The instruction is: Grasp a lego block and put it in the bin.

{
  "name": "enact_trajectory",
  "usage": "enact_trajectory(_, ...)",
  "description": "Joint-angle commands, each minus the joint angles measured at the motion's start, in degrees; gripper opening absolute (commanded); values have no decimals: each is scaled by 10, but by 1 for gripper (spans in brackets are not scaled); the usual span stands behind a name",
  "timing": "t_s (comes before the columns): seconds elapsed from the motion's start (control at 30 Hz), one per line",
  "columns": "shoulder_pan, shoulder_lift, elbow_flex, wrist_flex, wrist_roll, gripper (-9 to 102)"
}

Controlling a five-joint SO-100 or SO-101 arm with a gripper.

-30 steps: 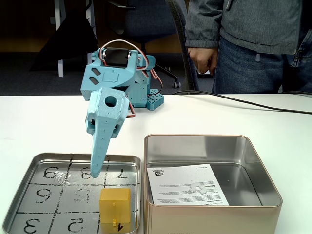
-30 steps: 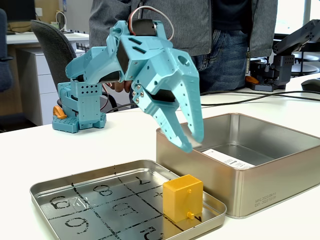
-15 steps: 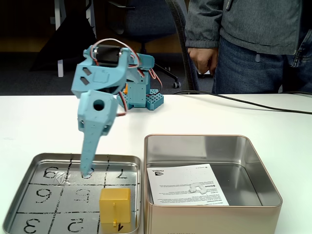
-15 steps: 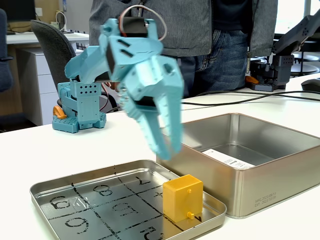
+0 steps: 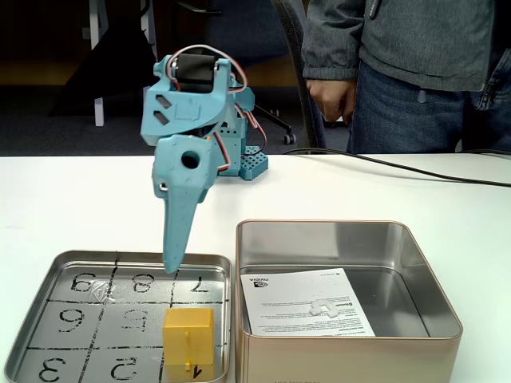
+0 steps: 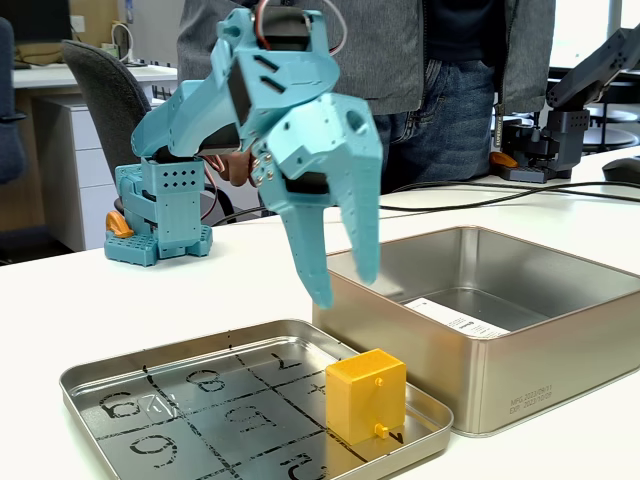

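The gripper (image 6: 345, 285) has just swung back from the left side of the tray toward the middle and has come up a bit higher, so it now hangs closer to being over the lego block (image 6: 366, 394), but it is not lined up with it yet. That looks like the arm is still hunting for the right spot before it goes down to grab. Its two fingers are spread apart with a clear gap between them, and they point down. They hold nothing and touch nothing. In a fixed view from the front the gripper (image 5: 172, 267) looks like one thin blue spike, with its tip above the far edge of the tray (image 5: 32, 281). The lego block (image 5: 188, 337) sits in the tray's near corner, on the square next to the bin (image 5: 411, 255). The bin is just beside the tray and has a white paper (image 5: 303, 302) lying inside it. A person (image 5: 399, 64) stands behind the table (image 5: 72, 199)
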Motion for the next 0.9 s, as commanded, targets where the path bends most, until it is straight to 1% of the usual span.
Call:
enact_trajectory(0.0, -8, 50, -18, 5, 4, 27)
enact_trajectory(0.13, -17, 23, -18, -8, 1, 34)
enact_trajectory(0.2, -17, 10, -18, -8, -3, 36)
enact_trajectory(0.33, -18, -5, 3, -33, -10, 36)
enact_trajectory(0.57, -20, -29, 47, -107, -28, 38)
enact_trajectory(0.87, -14, -77, 50, -130, -36, 39)
